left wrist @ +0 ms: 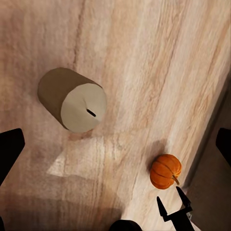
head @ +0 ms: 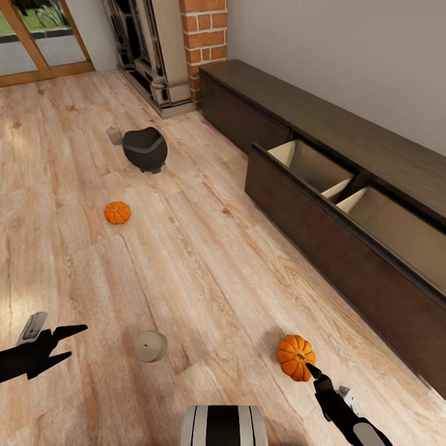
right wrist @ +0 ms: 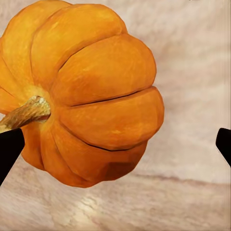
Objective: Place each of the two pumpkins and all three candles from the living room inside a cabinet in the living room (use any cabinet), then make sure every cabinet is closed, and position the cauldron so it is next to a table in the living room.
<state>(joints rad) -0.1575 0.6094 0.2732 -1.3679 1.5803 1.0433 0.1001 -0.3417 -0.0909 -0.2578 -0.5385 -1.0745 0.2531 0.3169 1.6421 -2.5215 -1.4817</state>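
Right end effector [head: 308, 370] open at unlabelled pumpkin [head: 295, 356] beside open cabinet [head: 347, 260].

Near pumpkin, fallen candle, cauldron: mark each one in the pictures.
Near pumpkin [head: 293, 354]: head view, on its ribbed orange side, by the right gripper [head: 308, 370].
Fallen candle [head: 150, 346]: head view, on its beige round side.
Cauldron [head: 145, 150]: head view, on its dark outer wall below the rim.

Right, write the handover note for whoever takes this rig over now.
Left gripper: open, empty, beside a candle lying on the floor.
Right gripper: open, closing in on the near pumpkin, not gripping yet.
Second pumpkin, cauldron and another candle sit on the floor farther off.
Cabinet is open, visible compartments empty.
Done: nothing stowed. Left: everything.
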